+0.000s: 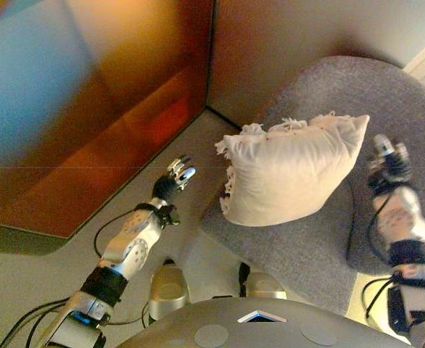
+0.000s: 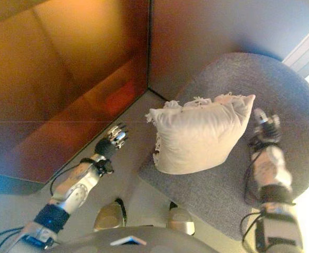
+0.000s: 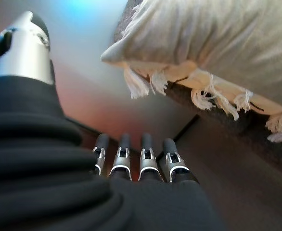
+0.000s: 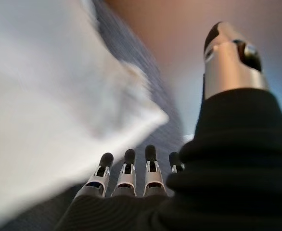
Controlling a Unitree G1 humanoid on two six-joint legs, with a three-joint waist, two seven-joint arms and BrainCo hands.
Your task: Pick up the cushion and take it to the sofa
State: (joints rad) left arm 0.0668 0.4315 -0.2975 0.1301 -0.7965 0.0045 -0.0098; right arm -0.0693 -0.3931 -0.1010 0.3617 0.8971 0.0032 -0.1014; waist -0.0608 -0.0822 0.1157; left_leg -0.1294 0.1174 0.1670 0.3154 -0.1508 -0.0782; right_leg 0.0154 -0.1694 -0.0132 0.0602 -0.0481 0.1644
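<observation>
1. Left hand point(image 1: 176, 176): silver fingers with dark tips, dark ribbed cover over back and wrist.
2. Right hand point(image 1: 388, 161): same silver fingers, dark ribbed cover.
3. Both arms: silver-grey shells, black bands.

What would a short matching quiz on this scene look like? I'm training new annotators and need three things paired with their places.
Things:
1. cushion
2. left hand
3. right hand

Places:
A. open, over the chair's seat, on the cushion's right side
B. lying on the grey chair
C. open, over the floor, off the cushion's left side

Pairs: 1-B, 2-C, 3-A
</observation>
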